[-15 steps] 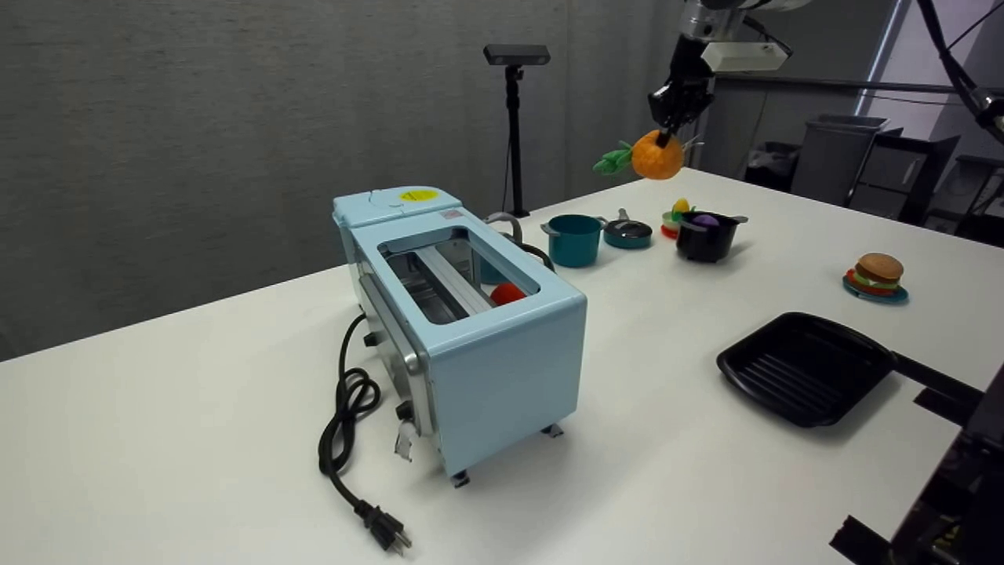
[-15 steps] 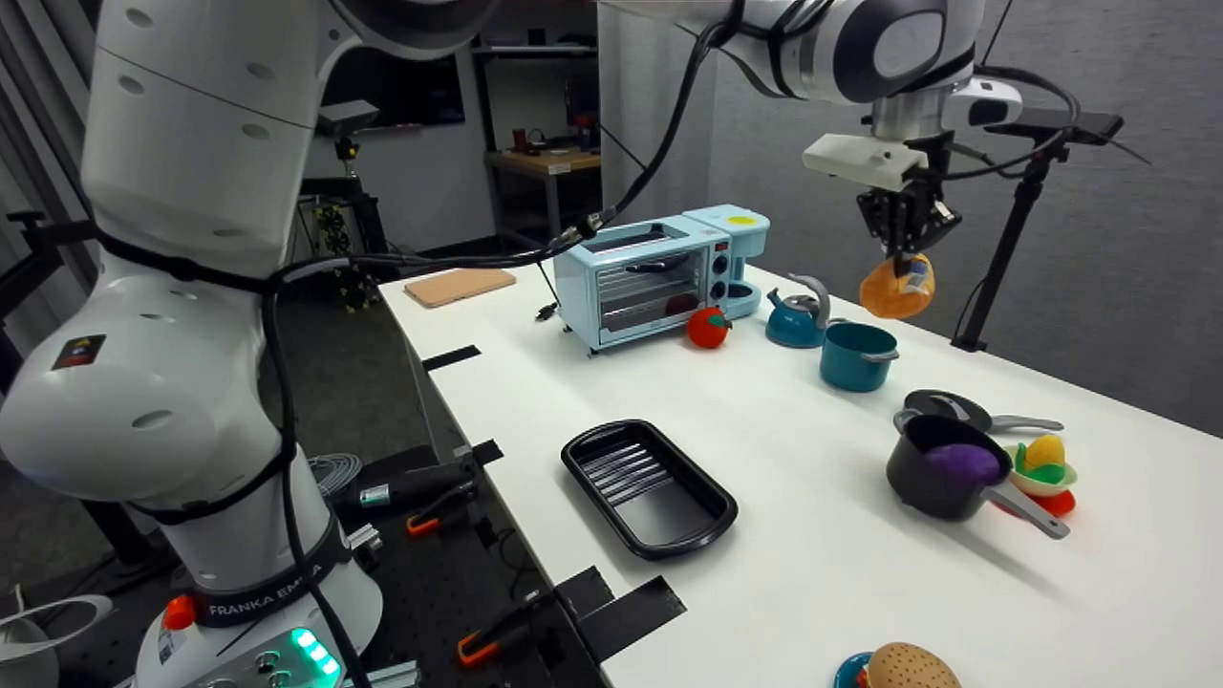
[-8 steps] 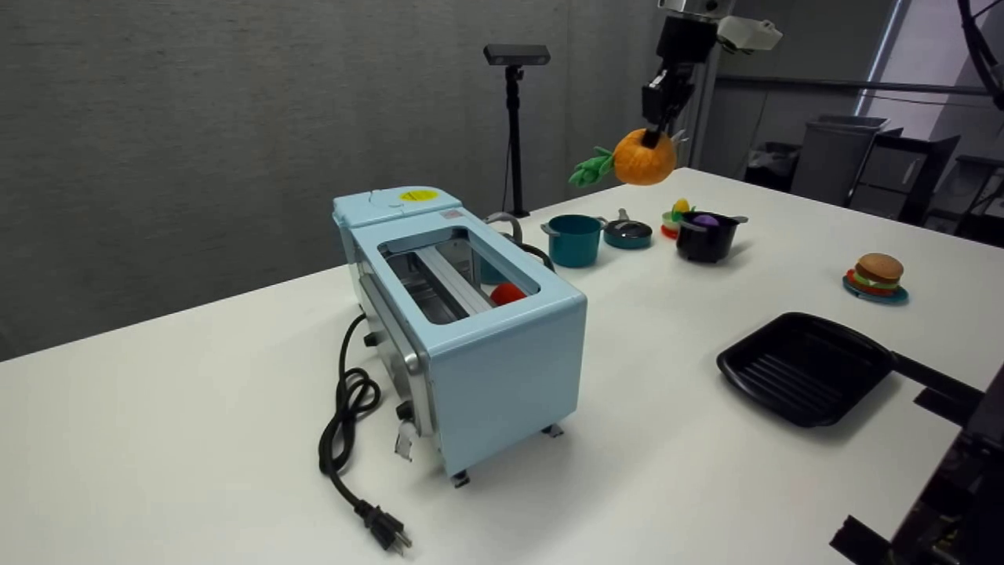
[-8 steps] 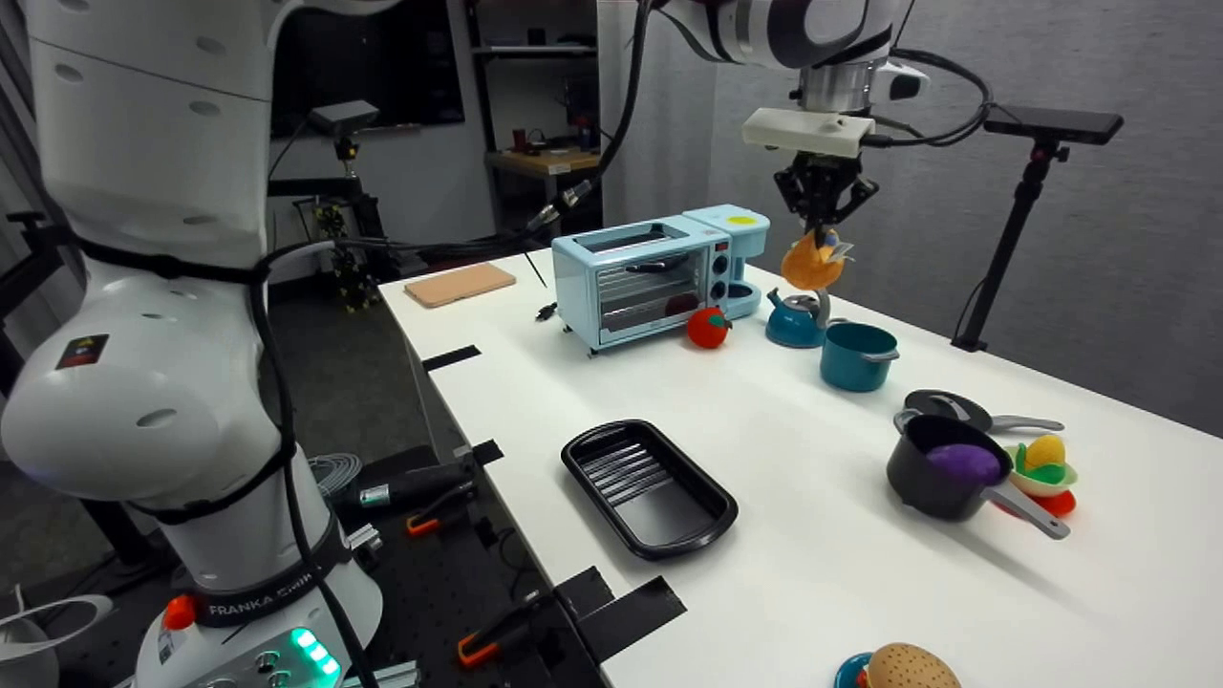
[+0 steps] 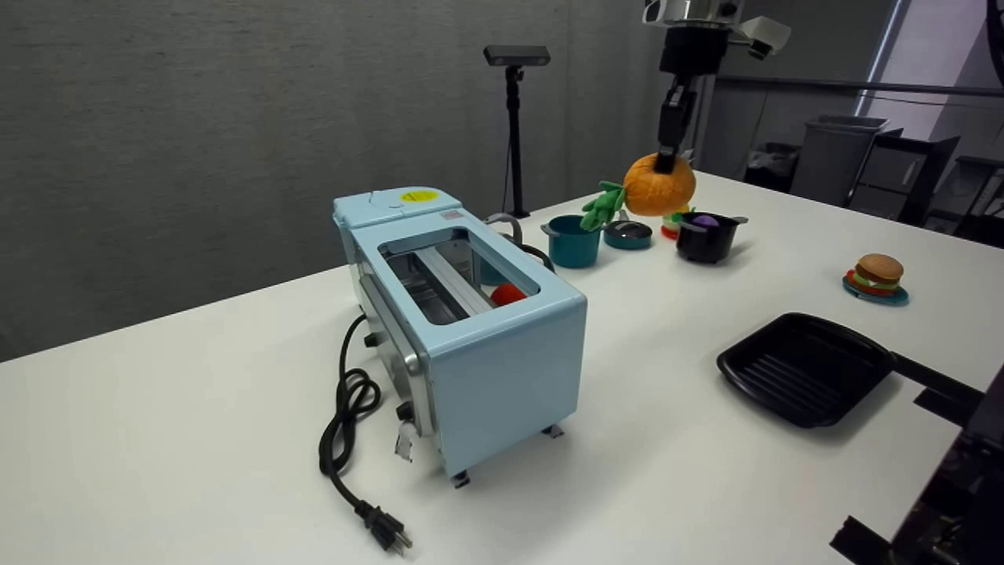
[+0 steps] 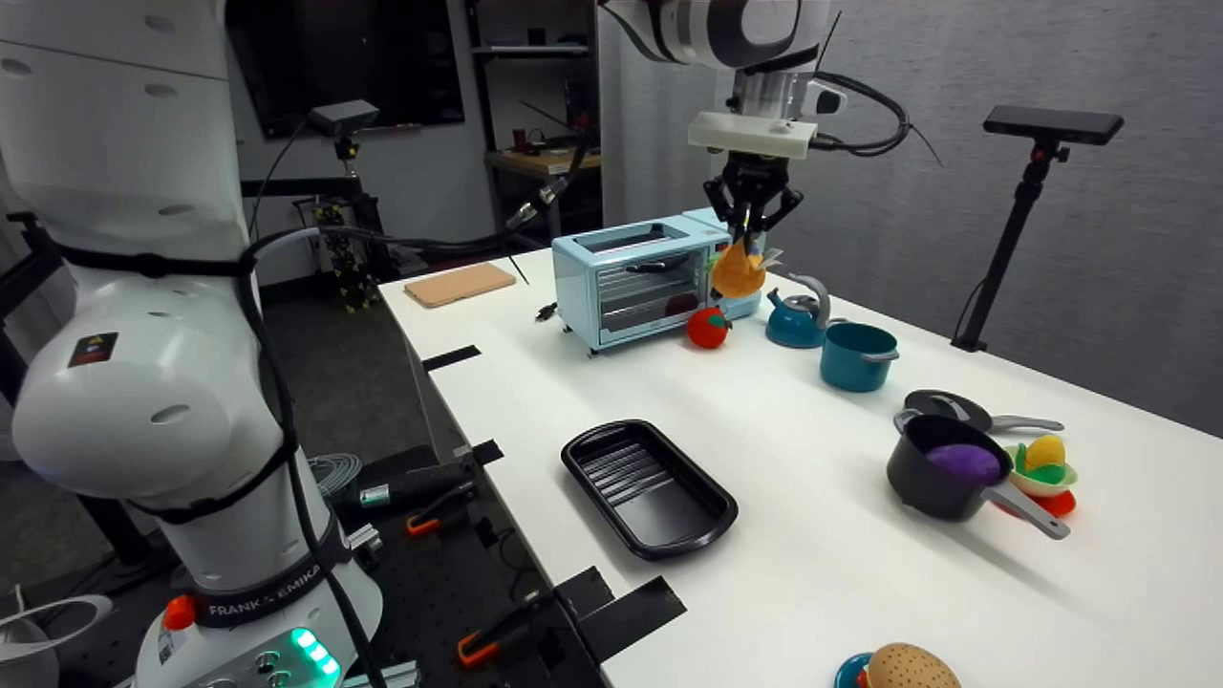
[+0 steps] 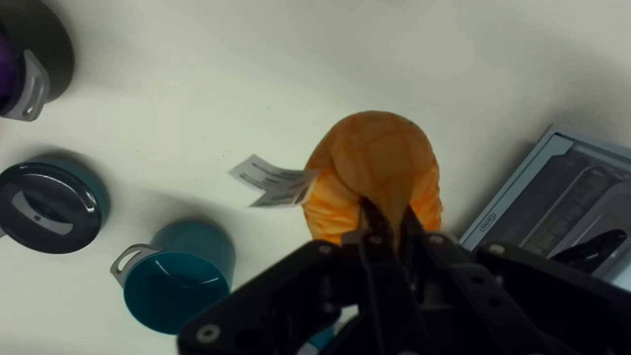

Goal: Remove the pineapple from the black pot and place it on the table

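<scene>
White table (image 6: 793,459): black pot (image 6: 922,489), grill pan (image 6: 652,489), toaster (image 5: 506,369).

Site class: robotics lab, set w/ toy kitchenware (image 6: 853,368). Evid.: white robot arm (image 6: 119,392) carries gripper (image 6: 745,245); its base (image 6: 239,604), lettered FRANKA EMIKA & showing green lamps (image 6: 315,650), stands well apart from gripper, beside blk. perforated plate (image 6: 430,583). Stand-mtd. camera (image 6: 1054,124) & 2nd camera (image 6: 345,117), one to each side of gripper in an exterior view. Below gripper: white table (image 6: 793,535), blk. tape (image 6: 631,616) at edge, lt.-blue toaster oven (image 6: 631,282) near, toy burger (image 6: 908,669) well off. Behind gripper: grey curtain (image 6: 1127,244), w/ shelving (image 6: 545,51) & workbench (image 6: 549,164) farther back. Grey bin (image 5: 838,153) also in bkgd., past gripper in an exterior view.
</scene>
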Controlling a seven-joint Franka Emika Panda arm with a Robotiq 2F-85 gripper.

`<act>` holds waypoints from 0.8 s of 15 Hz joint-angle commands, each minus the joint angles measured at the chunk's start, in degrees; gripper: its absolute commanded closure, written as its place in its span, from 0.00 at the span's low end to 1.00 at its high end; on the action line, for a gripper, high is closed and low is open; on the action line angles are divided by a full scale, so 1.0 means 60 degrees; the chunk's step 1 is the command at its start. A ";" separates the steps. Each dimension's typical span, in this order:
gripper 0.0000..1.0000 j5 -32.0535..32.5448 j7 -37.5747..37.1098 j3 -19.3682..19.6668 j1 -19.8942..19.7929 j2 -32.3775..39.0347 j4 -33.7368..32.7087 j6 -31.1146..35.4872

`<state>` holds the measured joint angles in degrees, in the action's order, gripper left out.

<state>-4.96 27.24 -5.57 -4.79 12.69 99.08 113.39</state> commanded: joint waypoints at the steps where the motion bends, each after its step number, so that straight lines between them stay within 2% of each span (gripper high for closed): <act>1: 0.98 0.0000 -0.0079 0.0090 0.0336 -0.0591 0.0968 0.0525; 8: 0.98 0.0192 -0.0666 0.0115 0.0677 -0.0530 0.1795 0.2064; 9: 0.67 0.0236 -0.0737 0.0116 0.0700 -0.0513 0.1872 0.2182; 10: 0.66 0.0283 -0.0823 0.0119 0.0721 -0.0491 0.1928 0.2322; 12: 0.52 0.0348 -0.0955 0.0122 0.0743 -0.0441 0.1997 0.2494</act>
<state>-4.26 23.94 -5.56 -1.44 11.25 109.03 125.96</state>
